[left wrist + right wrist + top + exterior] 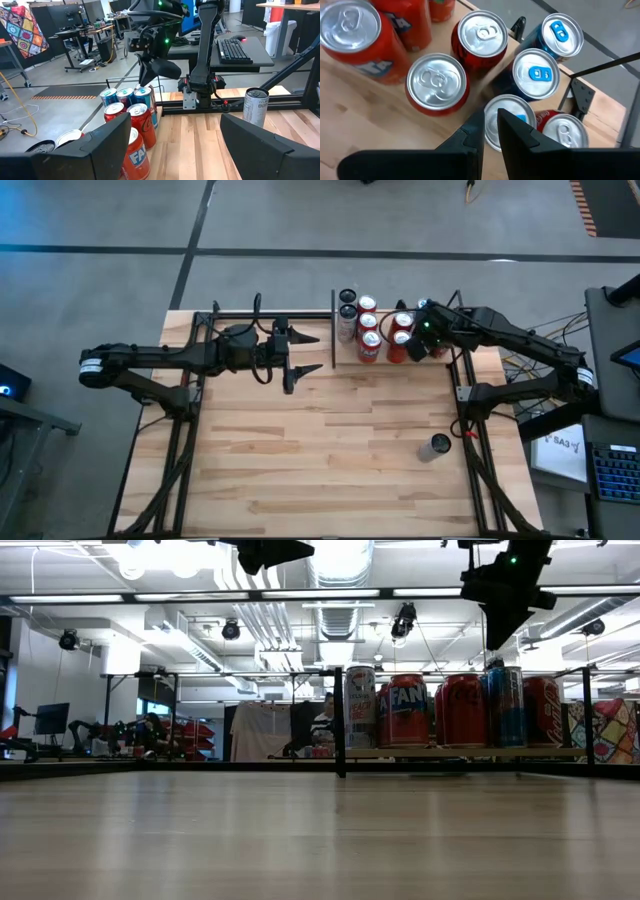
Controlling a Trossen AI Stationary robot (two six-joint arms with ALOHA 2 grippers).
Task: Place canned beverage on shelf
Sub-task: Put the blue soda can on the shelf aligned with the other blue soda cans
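Shelf: my shelf (375, 360) sits at the far edge of the tabletop (330, 450), right of the middle, a light board with black rods and posts; its long side runs left to right along that far edge.
Cans on shelf: a cluster of cans (372, 330) stands upright on it, tops up, long axes vertical. In the low view I read a white-and-silver can (360, 707), an orange Fanta can (405, 710), a red cola can (460, 710), a blue can (505, 705) and another red one (540, 710), side by side or nearly touching.
Lone can: one silver can (436, 446) stands upright on the tabletop near the right edge, well apart from the shelf.
Right gripper: my right gripper (418, 345) hangs over the right end of the shelf, pointing down at a slant toward the can tops; in my right wrist view the fingertips (512, 131) are pinched nearly together above a silver-topped can (507, 117), grasping nothing.
Right arm pose: reaches in from the right side, elbow bent, wrist turned downward.
Left gripper: my left gripper (305, 355) waits just left of the shelf, held level and pointing right toward the cans, fingers spread and empty.
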